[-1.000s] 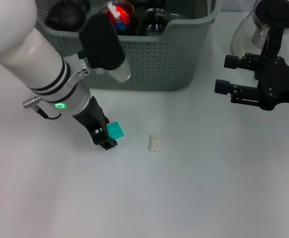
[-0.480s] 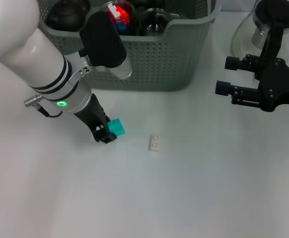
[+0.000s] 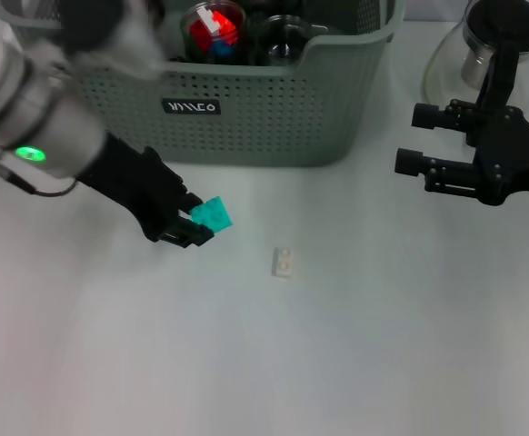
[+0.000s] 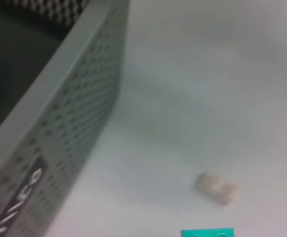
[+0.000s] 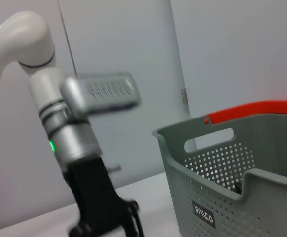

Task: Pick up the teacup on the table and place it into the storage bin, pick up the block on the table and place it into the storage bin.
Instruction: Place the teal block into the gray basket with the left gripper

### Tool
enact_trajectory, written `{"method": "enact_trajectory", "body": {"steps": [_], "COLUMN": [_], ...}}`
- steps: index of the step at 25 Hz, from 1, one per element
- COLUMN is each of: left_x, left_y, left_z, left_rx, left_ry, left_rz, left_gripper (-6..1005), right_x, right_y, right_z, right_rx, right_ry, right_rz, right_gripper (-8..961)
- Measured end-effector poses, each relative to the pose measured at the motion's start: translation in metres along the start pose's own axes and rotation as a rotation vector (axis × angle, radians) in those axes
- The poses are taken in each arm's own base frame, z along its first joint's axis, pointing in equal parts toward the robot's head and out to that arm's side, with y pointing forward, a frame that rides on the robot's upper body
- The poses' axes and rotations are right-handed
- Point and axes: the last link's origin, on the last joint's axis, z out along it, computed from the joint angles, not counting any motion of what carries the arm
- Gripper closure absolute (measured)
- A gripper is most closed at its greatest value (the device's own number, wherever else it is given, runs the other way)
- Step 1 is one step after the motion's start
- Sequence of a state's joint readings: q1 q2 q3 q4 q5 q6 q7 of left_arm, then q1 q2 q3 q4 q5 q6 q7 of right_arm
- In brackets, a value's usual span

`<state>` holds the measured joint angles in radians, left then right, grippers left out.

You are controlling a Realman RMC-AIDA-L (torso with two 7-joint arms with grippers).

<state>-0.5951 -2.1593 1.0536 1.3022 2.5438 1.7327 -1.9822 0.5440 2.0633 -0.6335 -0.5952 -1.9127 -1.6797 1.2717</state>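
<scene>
Left gripper (image 3: 194, 227) over white bench (image 3: 337, 363), just in front of storage bin (image 3: 274, 118), jaws clenched on teal block (image 3: 213, 215); block tilted, off bench surface by look of it. Small beige brick (image 3: 284, 262) lies on bench right of block, apart from it. Bin holds red-filled cup (image 3: 214, 25) and dark items. Right gripper (image 3: 408, 138) hovers at right beside glass teapot (image 3: 492, 41), jaws released, grasping nothing.

The white counter (image 3: 337, 363) carries the storage bin (image 3: 274, 118), a glass teapot (image 3: 483, 45) behind the right arm's jaws, and a small beige piece (image 3: 284, 262) near the left arm's jaws.
</scene>
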Motion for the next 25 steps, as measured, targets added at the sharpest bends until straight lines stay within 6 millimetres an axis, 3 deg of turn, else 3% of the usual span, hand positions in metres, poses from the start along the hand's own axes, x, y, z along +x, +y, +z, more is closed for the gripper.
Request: {"method": "enact_trajectory", "body": {"steps": [4,9,11,16,20,25], "left_x": [-0.014,-0.026,-0.021,0.000,0.028,0.059], "left_y": [-0.001,-0.010,-0.020,-0.040,-0.070,-0.105], "left_z": [-0.028,-0.057,-0.069,-0.091,-0.107,-0.114], "left_rx": [-0.145,-0.293,-0.286,-0.225,-0.129,0.033], "left_ry": [0.184,0.557,0.793,1.005,1.003,0.786], "left_rz": [-0.016,-0.068,-0.126,-0.254,-0.398,-0.521], "left_gripper": [593,592,592,592,593,593], "right_x": [0.000,0.001,0.001,0.001,0.000,0.001], "right_y": [0.001,0.001,0.001,0.002,0.001,0.002], "right_z": [0.001,0.001,0.001,0.001,0.000,0.001], "right_rx": [-0.002,-0.001,-0.001,-0.003,-0.003,-0.005], "right_ry": [-0.001,-0.002,-0.002,-0.003,-0.002,-0.003], "right_rz": [0.003,0.006,0.005,0.007,0.004,0.002], "right_gripper": [192,192,193,193,193,193]}}
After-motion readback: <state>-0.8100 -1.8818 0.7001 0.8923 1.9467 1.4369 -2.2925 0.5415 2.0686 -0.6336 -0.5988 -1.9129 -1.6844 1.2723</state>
